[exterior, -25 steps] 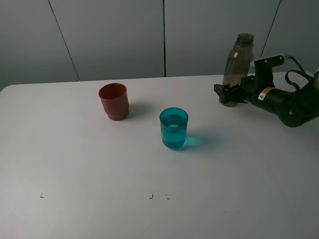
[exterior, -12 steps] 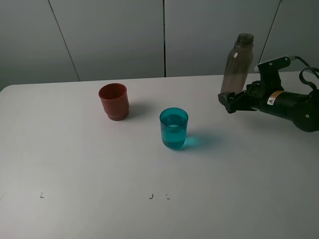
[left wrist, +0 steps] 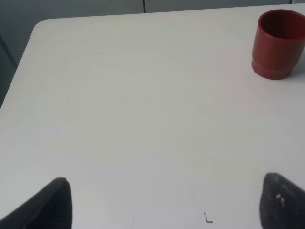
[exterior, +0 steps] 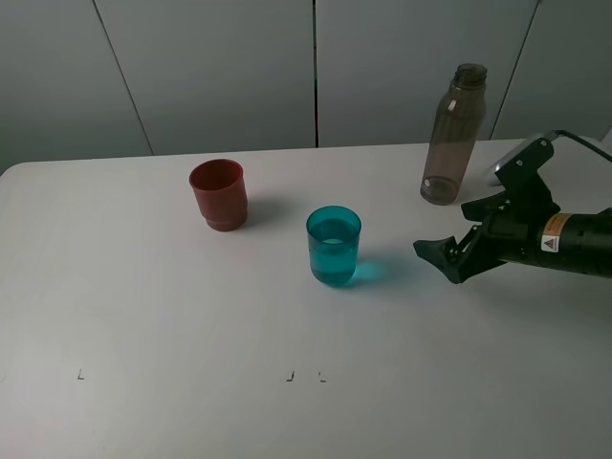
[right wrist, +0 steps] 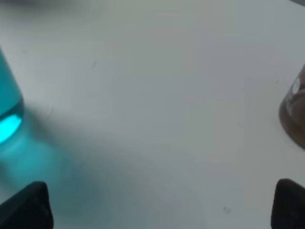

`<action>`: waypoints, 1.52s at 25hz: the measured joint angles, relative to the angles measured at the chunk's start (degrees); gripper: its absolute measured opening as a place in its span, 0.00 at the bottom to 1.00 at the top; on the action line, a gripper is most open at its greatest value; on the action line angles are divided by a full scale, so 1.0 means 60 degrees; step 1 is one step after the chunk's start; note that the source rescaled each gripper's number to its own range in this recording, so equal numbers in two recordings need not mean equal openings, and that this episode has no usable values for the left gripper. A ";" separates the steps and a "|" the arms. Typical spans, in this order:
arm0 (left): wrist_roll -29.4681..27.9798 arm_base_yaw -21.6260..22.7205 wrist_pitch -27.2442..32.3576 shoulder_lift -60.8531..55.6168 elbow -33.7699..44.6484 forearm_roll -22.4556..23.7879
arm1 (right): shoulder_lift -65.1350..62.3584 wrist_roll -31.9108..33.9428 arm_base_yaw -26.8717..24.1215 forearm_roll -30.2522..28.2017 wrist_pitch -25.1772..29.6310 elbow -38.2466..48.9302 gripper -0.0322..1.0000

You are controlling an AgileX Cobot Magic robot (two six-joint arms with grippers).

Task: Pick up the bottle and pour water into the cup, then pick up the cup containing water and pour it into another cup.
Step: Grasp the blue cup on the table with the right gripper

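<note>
Just right of the teal cup (exterior: 334, 247), the right hand (exterior: 436, 258) is hovering low, its fingers spread apart and gripping nothing. That cup is standing mid-counter with water in it. Only the left wrist view is showing the left hand (left wrist: 167, 210), likewise spread and empty, facing the red-brown cup (left wrist: 278, 44). The bottle (exterior: 453, 134) is standing upright farther back. The white counter (exterior: 143, 306) is meeting grey wall panels (exterior: 220, 67) and carrying one bottle and two cups.

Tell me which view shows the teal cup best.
Exterior high: the whole teal cup is in frame, rim to base, unobstructed. Right wrist catches only a blurred sliver of its side. Left wrist doesn't show it.
</note>
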 joint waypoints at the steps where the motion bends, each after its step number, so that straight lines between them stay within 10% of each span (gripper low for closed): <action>1: 0.0000 0.0000 0.0000 0.0000 0.0000 0.0000 | 0.0000 0.0000 0.0000 -0.0243 0.0044 0.0039 1.00; 7: 0.0000 0.0000 0.0000 0.0000 0.0000 0.0000 | 0.0000 0.0000 0.0000 -0.2022 -0.0630 0.0076 1.00; 38: 0.0000 0.0000 0.0000 0.0000 0.0000 0.0000 | 0.2280 -0.0370 0.0637 -0.3154 -0.3567 -0.1327 1.00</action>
